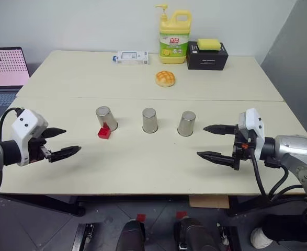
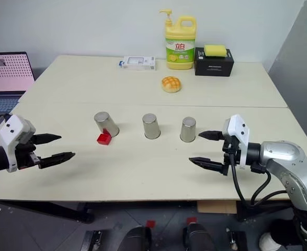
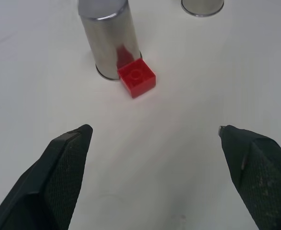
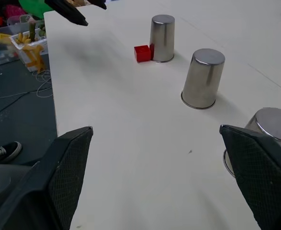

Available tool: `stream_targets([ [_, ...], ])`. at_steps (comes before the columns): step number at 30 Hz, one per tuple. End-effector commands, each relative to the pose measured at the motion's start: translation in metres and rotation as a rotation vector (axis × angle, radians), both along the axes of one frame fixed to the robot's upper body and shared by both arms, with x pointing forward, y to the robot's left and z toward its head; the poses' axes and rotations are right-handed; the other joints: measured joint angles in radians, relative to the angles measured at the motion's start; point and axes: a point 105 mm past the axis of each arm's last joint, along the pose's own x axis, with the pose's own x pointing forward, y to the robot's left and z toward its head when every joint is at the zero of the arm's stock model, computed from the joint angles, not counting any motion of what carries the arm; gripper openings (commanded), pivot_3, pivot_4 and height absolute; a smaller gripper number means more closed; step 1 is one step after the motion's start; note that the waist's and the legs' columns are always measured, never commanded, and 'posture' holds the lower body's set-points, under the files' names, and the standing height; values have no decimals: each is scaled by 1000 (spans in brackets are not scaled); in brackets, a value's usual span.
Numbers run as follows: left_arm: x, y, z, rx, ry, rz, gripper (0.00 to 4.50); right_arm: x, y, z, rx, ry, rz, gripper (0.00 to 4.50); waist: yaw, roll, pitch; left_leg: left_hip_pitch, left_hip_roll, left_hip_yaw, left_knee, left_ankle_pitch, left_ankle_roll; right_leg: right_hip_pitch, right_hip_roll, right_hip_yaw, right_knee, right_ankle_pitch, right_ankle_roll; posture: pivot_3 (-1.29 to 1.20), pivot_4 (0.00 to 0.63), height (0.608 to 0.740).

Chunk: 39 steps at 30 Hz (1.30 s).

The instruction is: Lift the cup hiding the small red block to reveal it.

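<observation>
Small red block sits exposed on the worktop, touching the base of the leftmost cup, which stands mouth down. The reveal looks done. My left end effector and right end effector hover released, holding nothing (both well short of the cups). Next: nothing beyond staying back.

Both eye views are looking forward and down from the head onto the tabletop, taking in the full row of three cups and the far wall; the two are sharing nearly the same scene, slightly offset sideways. The left wrist view is sitting low and close, facing along its pincer toward the small red block and the cup at upper centre. The right wrist view is looking across the tabletop along the cup row, sharing that block at upper centre.
</observation>
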Motion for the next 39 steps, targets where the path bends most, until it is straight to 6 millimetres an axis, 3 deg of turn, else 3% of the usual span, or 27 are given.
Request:
stream_targets([
  [1,-3,-2,15,28,-53,-14,4494,-5,0,7,-19,-43,17,4500,0,0,0,0,0,0,0,0,0,0,0,0,0,0,0,0,150,740],
  [39,2,-6,16,18,-66,-20,4494,-5,1,8,-26,-53,18,4500,0,0,0,0,0,0,0,0,0,0,0,0,0,0,0,0,150,740],
])
